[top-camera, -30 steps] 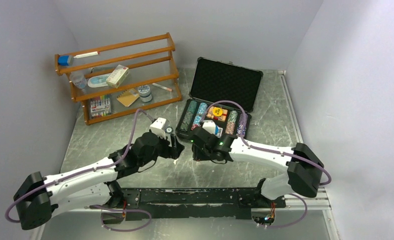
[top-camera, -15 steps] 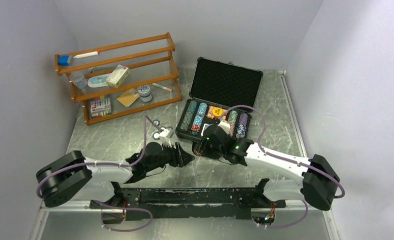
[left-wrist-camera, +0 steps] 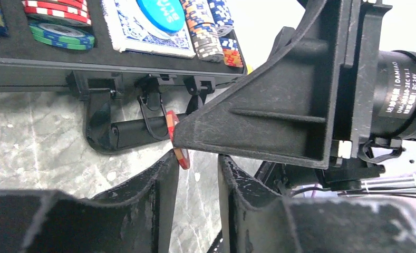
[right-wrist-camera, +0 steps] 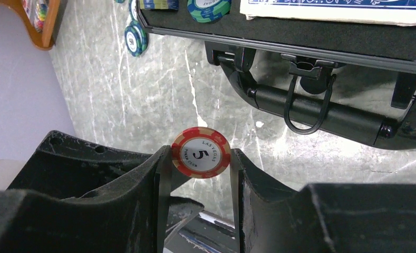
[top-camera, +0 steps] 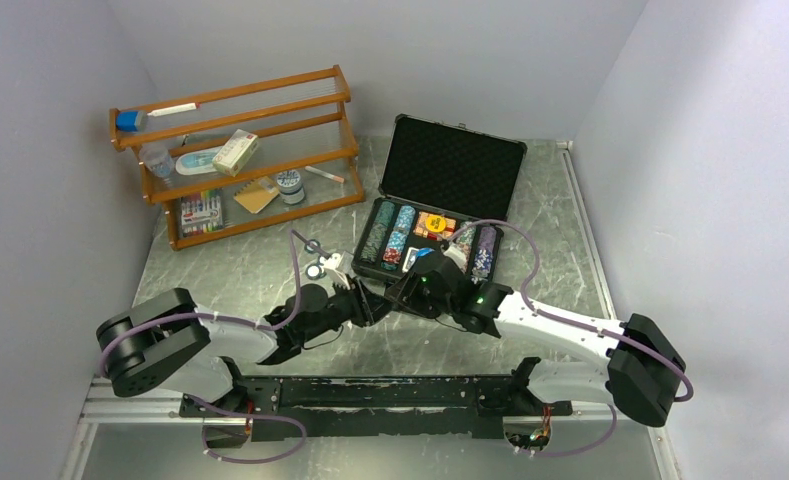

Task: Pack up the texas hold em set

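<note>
The black case (top-camera: 450, 165) lies open at the back, with rows of striped chips (top-camera: 395, 232) and card decks in its tray. My right gripper (right-wrist-camera: 201, 153) is shut on a red "5" poker chip (right-wrist-camera: 201, 153), held by its edges above the table just in front of the case handle (right-wrist-camera: 311, 113). My left gripper (left-wrist-camera: 197, 158) is closing, and its fingertips sit right at that chip (left-wrist-camera: 178, 145), seen edge-on beside the left finger. In the top view both grippers, left (top-camera: 375, 305) and right (top-camera: 398, 297), meet in front of the case.
Three loose blue-green chips (top-camera: 314, 268) lie on the marble table to the left of the case; all show at least partly in the right wrist view (right-wrist-camera: 135, 39). An orange wooden rack (top-camera: 235, 150) with small items stands at the back left. A card deck with a blue button (left-wrist-camera: 161, 10) sits in the tray.
My left arm has reached right until its fingertips meet the right gripper. My right gripper has shifted slightly, staying in front of the case.
</note>
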You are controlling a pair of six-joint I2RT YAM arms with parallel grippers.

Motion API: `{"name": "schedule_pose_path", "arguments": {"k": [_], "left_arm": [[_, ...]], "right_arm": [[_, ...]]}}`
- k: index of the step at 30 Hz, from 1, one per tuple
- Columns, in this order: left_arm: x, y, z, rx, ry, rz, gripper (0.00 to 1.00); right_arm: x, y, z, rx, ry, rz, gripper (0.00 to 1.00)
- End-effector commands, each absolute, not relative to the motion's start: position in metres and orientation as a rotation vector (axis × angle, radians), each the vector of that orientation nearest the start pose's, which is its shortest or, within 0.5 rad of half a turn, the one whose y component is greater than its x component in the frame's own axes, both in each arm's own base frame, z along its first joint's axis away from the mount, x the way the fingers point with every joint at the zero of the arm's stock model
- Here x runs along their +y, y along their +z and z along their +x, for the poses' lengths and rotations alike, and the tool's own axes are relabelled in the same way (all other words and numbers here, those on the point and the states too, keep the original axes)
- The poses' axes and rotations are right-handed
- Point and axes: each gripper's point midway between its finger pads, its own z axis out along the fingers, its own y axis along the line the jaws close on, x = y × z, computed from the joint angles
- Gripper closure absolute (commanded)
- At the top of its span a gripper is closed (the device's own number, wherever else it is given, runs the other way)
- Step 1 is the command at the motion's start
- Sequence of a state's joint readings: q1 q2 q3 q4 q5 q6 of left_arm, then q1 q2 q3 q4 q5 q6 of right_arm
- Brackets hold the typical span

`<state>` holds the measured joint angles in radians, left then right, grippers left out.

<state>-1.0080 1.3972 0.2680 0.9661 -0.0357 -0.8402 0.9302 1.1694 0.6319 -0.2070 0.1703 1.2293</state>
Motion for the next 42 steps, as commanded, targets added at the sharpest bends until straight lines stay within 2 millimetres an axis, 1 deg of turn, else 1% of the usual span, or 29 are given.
{"name": "schedule_pose_path", "arguments": {"k": [1, 8, 11, 12, 13, 15, 17, 20, 22, 26, 28, 30, 31, 33, 35, 36, 37, 40, 42], "left_arm": [[-0.335, 0.143, 0.2, 1.789, -1.292, 0.05, 0.65], [-0.335, 0.14, 0.205, 1.798, -1.259, 0.035, 0.8], [-0.334, 0.141, 0.207, 1.786, -1.249, 0.031, 0.92], [-0.333, 0.142, 0.208, 1.782, -1.241, 0.038, 0.93], [-0.333, 0.142, 0.208, 1.781, -1.231, 0.048, 0.93], [-0.33, 0.139, 0.208, 1.791, -1.19, 0.082, 0.93], [-0.324, 0.136, 0.209, 1.799, -1.147, 0.094, 0.93], [-0.319, 0.139, 0.21, 1.782, -1.075, 0.163, 0.93], [-0.321, 0.148, 0.207, 1.737, -1.047, 0.274, 0.93], [-0.34, 0.164, 0.191, 1.62, -1.003, 0.646, 0.93], [-0.353, 0.172, 0.186, 1.572, -0.994, 0.787, 0.93], [-0.369, 0.183, 0.184, 1.516, -0.993, 0.919, 0.93], [-0.379, 0.186, 0.183, 1.504, -1.002, 0.974, 0.93], [-0.401, 0.191, 0.176, 1.44, -1.029, 1.147, 0.93], [-0.419, 0.188, 0.172, 1.401, -1.049, 1.284, 0.93], [-0.425, 0.182, 0.169, 1.395, -1.06, 1.352, 0.93], [-0.435, 0.179, 0.168, 1.378, -1.082, 1.413, 0.93], [-0.453, 0.164, 0.162, 1.381, -1.142, 1.561, 0.93], [-0.463, 0.155, 0.158, 1.387, -1.172, 1.629, 0.93]], "right_arm": [[0.284, 0.112, 0.192, 2.409, 0.959, 0.487, 0.58], [0.284, 0.112, 0.193, 2.405, 0.964, 0.494, 0.58], [0.284, 0.112, 0.194, 2.405, 0.96, 0.493, 0.58], [0.283, 0.112, 0.195, 2.406, 0.953, 0.491, 0.57], [0.281, 0.113, 0.198, 2.403, 0.946, 0.486, 0.54], [0.278, 0.121, 0.209, 2.391, 0.928, 0.402, 0.4], [0.266, 0.129, 0.227, 2.389, 0.853, 0.324, 0.33], [0.243, 0.147, 0.257, 2.348, 0.766, 0.28, 0.29], [0.227, 0.157, 0.272, 2.302, 0.738, 0.296, 0.29], [0.192, 0.167, 0.296, 2.245, 0.691, 0.37, 0.29], [0.17, 0.171, 0.309, 2.212, 0.673, 0.43, 0.29], [0.147, 0.171, 0.318, 2.181, 0.667, 0.495, 0.29], [0.139, 0.171, 0.322, 2.167, 0.673, 0.526, 0.3], [0.123, 0.168, 0.326, 2.151, 0.701, 0.587, 0.3], [0.109, 0.163, 0.328, 2.137, 0.732, 0.648, 0.3], [0.102, 0.16, 0.328, 2.132, 0.745, 0.674, 0.3], [0.094, 0.158, 0.328, 2.124, 0.75, 0.703, 0.3], [0.074, 0.15, 0.325, 2.107, 0.76, 0.775, 0.31], [0.058, 0.145, 0.324, 2.095, 0.754, 0.826, 0.31]]}}
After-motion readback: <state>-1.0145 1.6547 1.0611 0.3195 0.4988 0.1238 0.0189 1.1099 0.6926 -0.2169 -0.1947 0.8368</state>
